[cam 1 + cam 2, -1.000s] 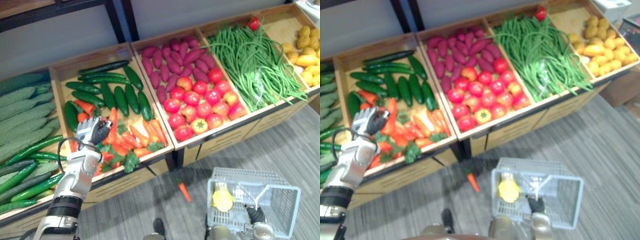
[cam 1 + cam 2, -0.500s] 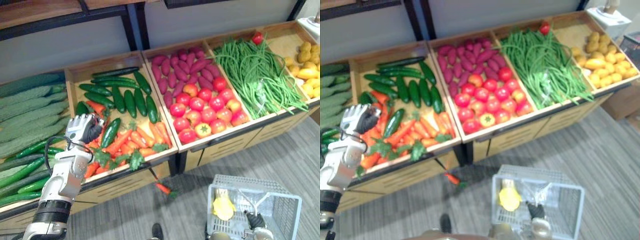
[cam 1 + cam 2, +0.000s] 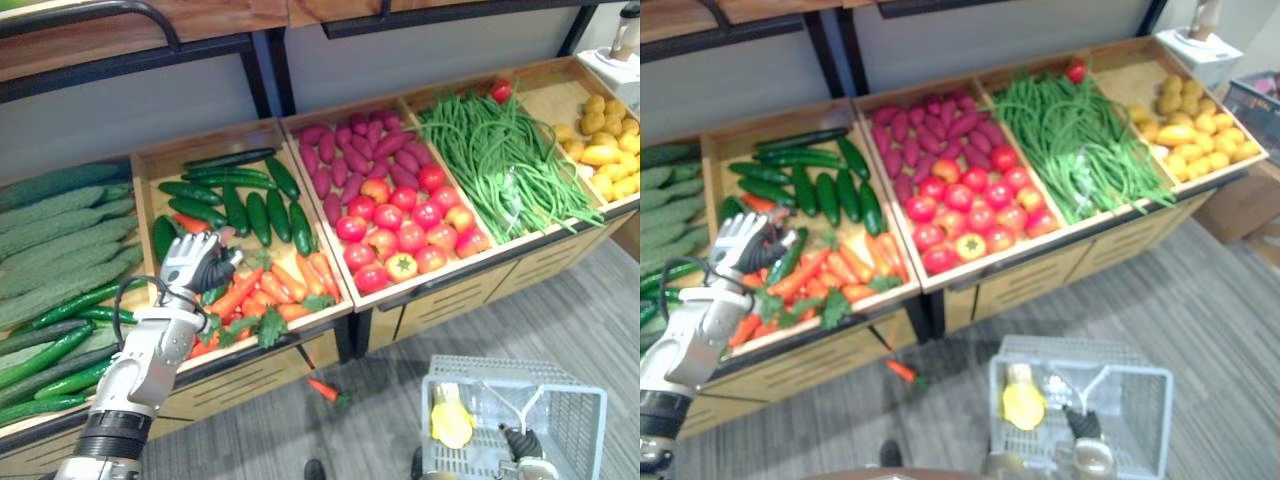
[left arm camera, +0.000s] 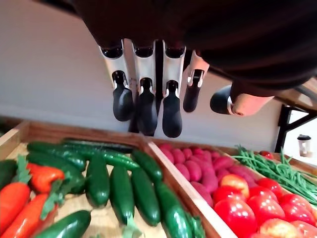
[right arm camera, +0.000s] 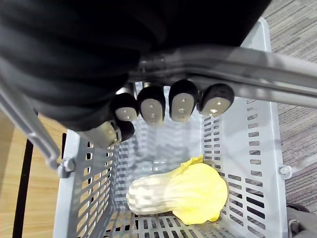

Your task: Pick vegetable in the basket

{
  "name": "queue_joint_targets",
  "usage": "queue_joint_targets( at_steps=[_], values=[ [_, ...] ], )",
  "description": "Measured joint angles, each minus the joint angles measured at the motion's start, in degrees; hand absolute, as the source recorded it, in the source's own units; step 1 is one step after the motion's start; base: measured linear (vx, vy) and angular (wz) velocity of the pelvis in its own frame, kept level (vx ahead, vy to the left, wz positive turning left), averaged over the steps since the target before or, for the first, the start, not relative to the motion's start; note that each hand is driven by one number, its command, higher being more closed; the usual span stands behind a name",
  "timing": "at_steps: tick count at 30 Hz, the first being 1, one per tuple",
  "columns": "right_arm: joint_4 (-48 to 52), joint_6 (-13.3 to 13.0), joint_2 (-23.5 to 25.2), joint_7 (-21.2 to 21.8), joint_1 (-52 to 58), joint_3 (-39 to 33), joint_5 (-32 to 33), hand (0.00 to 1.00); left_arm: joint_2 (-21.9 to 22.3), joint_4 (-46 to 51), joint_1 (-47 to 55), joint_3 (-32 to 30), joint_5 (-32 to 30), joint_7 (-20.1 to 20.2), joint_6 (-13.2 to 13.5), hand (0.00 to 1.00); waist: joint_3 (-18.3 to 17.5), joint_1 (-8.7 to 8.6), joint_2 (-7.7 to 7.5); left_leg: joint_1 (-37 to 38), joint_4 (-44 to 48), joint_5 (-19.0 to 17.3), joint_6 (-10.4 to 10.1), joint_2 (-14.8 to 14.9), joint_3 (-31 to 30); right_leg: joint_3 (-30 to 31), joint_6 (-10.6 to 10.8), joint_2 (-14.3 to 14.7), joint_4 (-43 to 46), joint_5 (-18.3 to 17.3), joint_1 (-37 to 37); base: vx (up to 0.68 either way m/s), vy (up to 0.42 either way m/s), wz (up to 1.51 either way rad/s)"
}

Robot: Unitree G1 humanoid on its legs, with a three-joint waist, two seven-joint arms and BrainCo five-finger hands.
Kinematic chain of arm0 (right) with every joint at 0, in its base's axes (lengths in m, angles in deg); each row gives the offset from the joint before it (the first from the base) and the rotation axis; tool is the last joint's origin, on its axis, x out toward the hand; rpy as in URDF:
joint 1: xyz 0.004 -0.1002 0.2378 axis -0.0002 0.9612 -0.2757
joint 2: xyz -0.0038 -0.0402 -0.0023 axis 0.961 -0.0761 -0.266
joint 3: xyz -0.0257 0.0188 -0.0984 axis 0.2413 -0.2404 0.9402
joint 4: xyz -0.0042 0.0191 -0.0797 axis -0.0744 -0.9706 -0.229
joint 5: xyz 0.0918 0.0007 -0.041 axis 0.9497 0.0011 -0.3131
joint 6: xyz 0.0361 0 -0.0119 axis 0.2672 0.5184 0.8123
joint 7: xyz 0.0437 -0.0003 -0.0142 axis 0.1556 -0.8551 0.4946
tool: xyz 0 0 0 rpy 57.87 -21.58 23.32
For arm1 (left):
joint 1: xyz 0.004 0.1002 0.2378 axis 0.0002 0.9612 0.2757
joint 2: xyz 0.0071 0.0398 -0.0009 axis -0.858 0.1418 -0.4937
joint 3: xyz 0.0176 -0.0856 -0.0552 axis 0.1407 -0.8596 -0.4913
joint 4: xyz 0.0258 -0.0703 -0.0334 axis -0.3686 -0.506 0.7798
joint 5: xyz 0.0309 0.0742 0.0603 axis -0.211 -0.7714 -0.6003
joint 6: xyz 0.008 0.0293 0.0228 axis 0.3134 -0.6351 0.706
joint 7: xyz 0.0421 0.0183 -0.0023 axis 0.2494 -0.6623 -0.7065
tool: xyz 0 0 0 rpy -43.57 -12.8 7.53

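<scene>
A long wooden bench (image 3: 440,298) runs from 9 o'clock to 2 o'clock across the head view, split into open crates, with grey floor (image 3: 370,430) in front of it. At 9 o'clock lie pale gourds (image 3: 60,215). In the next crate (image 3: 200,145), dark cucumbers (image 3: 255,200) fill the 12 o'clock half and carrots (image 3: 285,285) with green tops fill the 6 o'clock half. The middle crate has purple sweet potatoes (image 3: 355,150) at the back and tomatoes (image 3: 405,220) at the front. Green beans (image 3: 500,160) come next at 1 o'clock and potatoes (image 3: 605,135) at 2 o'clock.

A grey slatted basket (image 3: 520,368) hangs at 5 o'clock over the floor, well apart from the bench. The right robot hand (image 5: 151,106) has its fingers curled round the basket's handle (image 5: 237,64).

The left robot hand (image 3: 195,265) hangs at 8 o'clock over the carrot end of the second crate. Its fingers are loosely straight with the thumb apart, and it holds nothing. One stray cucumber (image 3: 788,256) lies among the carrots just beside it.

A yellow-and-white cabbage (image 5: 183,191) lies on its side on the basket's bottom. A single carrot (image 3: 322,389) lies on the floor at 6 o'clock, near the bench front.
</scene>
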Motion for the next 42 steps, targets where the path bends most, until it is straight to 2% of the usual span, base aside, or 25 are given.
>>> queue_joint_targets(
  at_steps=[4, 5, 9, 14, 16, 22, 29, 42],
  values=[
    [-0.09, 1.04, 0.34, 0.02, 0.07, -2.23, 0.00, 1.00, 9.72, -0.13, 3.75, -3.37, 0.01, 2.49, -5.11, 0.00, -0.08, 0.00, 0.08, -0.04, -0.02, 0.01, 0.00, -0.04, -0.16, 0.00, 0.01, -0.01, -0.03, 0.02, -0.03, 0.00, 0.000, 0.00],
    [-0.09, 1.17, 0.50, 0.04, 0.13, -2.94, -0.01, 1.00, 13.39, -0.15, 5.04, -5.13, 0.04, 2.50, -6.94, 0.00, -0.10, -0.01, 0.12, -0.04, -0.03, 0.01, 0.00, -0.04, -0.18, 0.00, 0.01, -0.01, -0.04, 0.02, -0.03, 0.00, 0.000, 0.00],
    [0.06, 1.78, 0.52, 0.08, 0.10, -3.48, -0.37, 1.00, 18.78, -0.68, 6.66, -7.33, 0.05, 2.32, -10.59, 0.00, -0.20, 0.03, 0.23, -0.03, -0.06, 0.01, 0.00, 0.00, -0.19, 0.00, 0.01, 0.05, -0.06, 0.02, -0.02, 0.00, 0.000, 0.00],
    [0.40, 2.06, 0.59, 0.44, -0.10, -2.93, -2.30, 1.00, 21.28, -5.65, 6.44, -9.45, -0.34, 1.78, -13.72, 0.00, -0.50, -0.07, 0.32, 0.01, -0.14, 0.00, -0.01, 0.16, 0.00, 0.15, 0.01, 0.26, -0.20, 0.02, -0.02, 0.00, 0.000, 0.00],
    [0.39, 2.06, 0.62, 0.67, -0.10, -1.58, -2.64, 1.00, 21.84, -8.93, 6.37, -10.56, -0.52, 0.07, -15.48, 0.00, -0.92, -0.10, 0.15, 0.01, -0.15, -0.01, -0.03, 0.38, 0.14, 0.23, 0.00, 0.49, -0.38, 0.02, 0.00, 0.00, -0.031, -0.03],
    [0.41, 1.99, 0.92, 0.84, -0.18, -0.79, -4.12, 1.00, 22.91, -13.23, 4.88, -14.29, -0.07, -2.45, -18.02, 0.00, -1.05, -0.11, 0.11, 0.02, -0.33, -0.11, -0.18, 0.63, 0.51, 0.44, -0.14, 0.79, -1.13, 0.30, 0.20, 0.00, -0.018, -0.02],
    [0.41, 1.99, 0.90, 0.80, -0.56, 0.72, -4.39, 1.00, 23.04, -15.24, 1.83, -16.12, 0.59, -4.46, -18.98, 0.00, -1.08, -0.18, 0.06, -0.07, -0.37, -0.30, -0.42, 0.67, 1.46, 1.33, -0.06, 0.97, -2.11, 0.82, -0.04, 0.00, -0.017, -0.07],
    [0.40, 1.94, 0.89, 0.62, -0.94, 0.94, -4.40, 1.00, 23.02, -15.12, -0.41, -16.97, 0.58, -5.12, -19.56, 0.00, -1.05, -0.15, 0.02, -0.17, -0.32, -0.54, -0.60, 0.70, 1.41, 1.30, -0.07, 1.05, -2.45, 0.80, -0.03, 0.00, -0.008, 0.00]
  ],
)
